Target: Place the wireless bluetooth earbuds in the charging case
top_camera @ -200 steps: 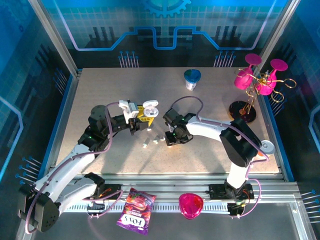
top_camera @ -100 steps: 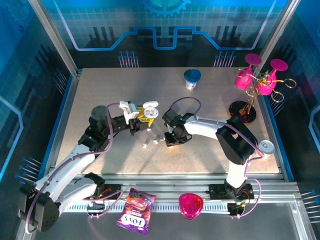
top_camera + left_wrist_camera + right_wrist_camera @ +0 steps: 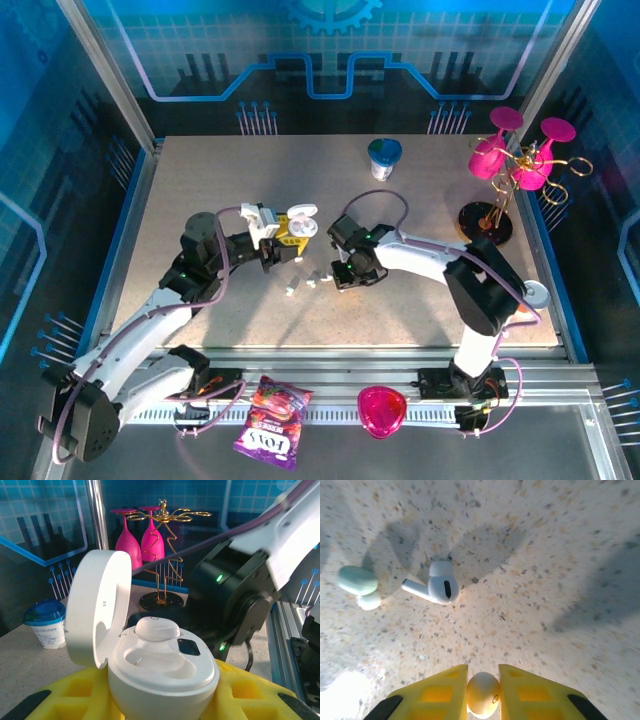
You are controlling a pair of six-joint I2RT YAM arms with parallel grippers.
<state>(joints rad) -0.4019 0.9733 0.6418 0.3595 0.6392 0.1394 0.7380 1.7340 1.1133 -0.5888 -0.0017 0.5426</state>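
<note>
The right gripper point(image 3: 483, 676) has been drawn shut on a small white earbud point(image 3: 482, 695), which is now pinched between its two yellow fingers point(image 3: 437, 692) just above the counter point(image 3: 560, 555). The pickup is therefore judged to be made, so the earbud is ready to be lifted and carried to the case. Beyond the fingers a second earbud point(image 3: 439, 586) lies on its side on the counter, its stem pointing left. Further left lies a pale, greenish piece that is taken to be a third earbud point(image 3: 357, 581). Both remain to be collected.

The left gripper point(image 3: 285, 240) is clamped on the charging case point(image 3: 160, 677), which is held upright with its lid point(image 3: 97, 615) swung open. One earbud point(image 3: 157, 628) is already seated in the far socket. The near socket point(image 3: 150, 659) is empty and is judged to be the place for the earbud now gripped.

Against the overhead picture of a second before, little is altered. The right gripper is found at nearly the same spot over the scattered earbuds, and only its forearm and elbow have been shifted slightly. The left arm and the open case have not been moved. The closing of the right fingers cannot be made out from above.
</note>
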